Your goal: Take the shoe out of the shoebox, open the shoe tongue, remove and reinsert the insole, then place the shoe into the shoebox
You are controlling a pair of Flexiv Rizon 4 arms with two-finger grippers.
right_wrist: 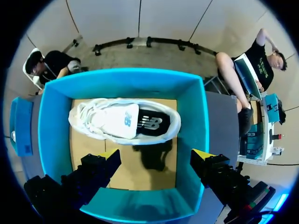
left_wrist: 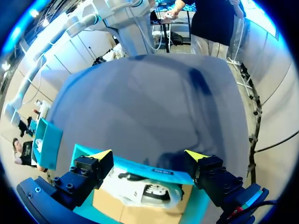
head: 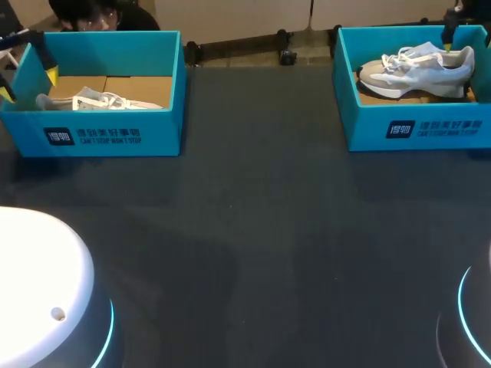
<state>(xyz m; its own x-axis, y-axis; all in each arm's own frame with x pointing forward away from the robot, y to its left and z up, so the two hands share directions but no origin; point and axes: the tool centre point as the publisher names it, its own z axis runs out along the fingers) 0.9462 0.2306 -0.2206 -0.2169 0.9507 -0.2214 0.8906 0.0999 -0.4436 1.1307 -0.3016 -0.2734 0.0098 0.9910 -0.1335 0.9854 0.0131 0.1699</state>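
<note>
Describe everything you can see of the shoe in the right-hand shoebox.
The shoe is a light grey-and-white trainer with white laces, a pale tongue and a dark insole showing in its opening. It stands upright on its sole on the brown floor of the turquoise shoebox, toe toward my left, nearer the far wall. Only the box floor seems to touch it; the right gripper hangs open above it, apart.

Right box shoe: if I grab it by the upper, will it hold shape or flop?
Shoe looks like a soft mesh runner, so the upper probably squashes under a pinch. The thick sole likely stays stiff. Loose laces may snag on the box wall.
</note>
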